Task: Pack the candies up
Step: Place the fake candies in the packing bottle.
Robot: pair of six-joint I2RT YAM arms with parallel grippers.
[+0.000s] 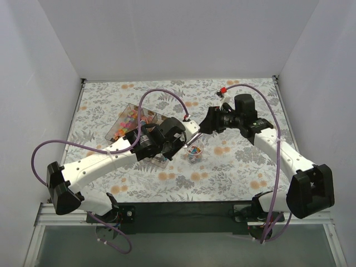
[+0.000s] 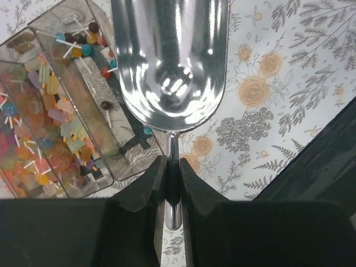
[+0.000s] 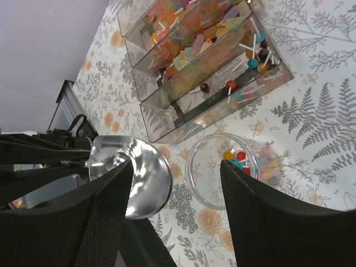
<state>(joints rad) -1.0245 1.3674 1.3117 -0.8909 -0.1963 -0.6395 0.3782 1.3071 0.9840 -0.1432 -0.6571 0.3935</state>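
Grip first: the left end effector (image 2: pixel 172 183) is pinched tight on the thin handle of the metal scoop (image 2: pixel 172 61), low on the stem, which I take to be for steadying the level, hollow-side-up bowl. That bowl looks empty, and it hangs just beside the clear tray (image 3: pixel 222 114), so my guess is it's lined up for a dip. The candies (image 2: pixel 39 128) mostly lie heaped in the tray's 3 long compartments, a jumble of orange, pink, yellow and blue, some on little sticks. A few more sit in the round clear cup (image 3: pixel 194 167) standing next to the tray. The right end effector (image 3: pixel 177 172) hovers above that cup with its fingers well apart and nothing between them, probably ready to take the scoop. Everything rests on a bench (image 1: pixel 233 161) covered in a grey fern-and-orange-flower cloth, boxed in by plain white walls (image 1: pixel 178 39).
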